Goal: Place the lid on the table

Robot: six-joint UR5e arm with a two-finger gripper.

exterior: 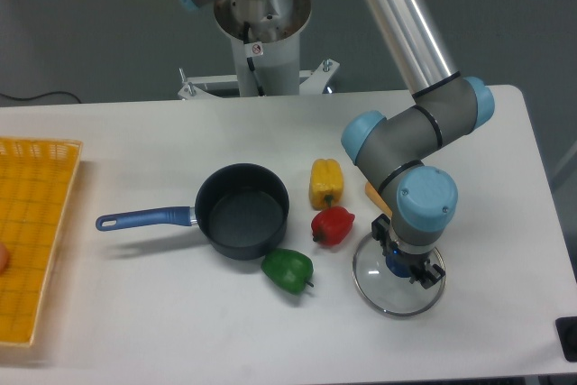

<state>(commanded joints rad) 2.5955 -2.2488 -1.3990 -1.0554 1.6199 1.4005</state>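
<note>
Camera view, lower right of the frame: the gripper (403, 265) grasps the knob of the lid (382, 288), low over the table (135, 313), beside a red pepper (333, 225).

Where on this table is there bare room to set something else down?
Bare table runs along the front edge between the yellow tray and the glass lid, and along the back behind the saucepan. It is crowded mid-right, where three peppers sit close beside the pan and the gripper.
</note>
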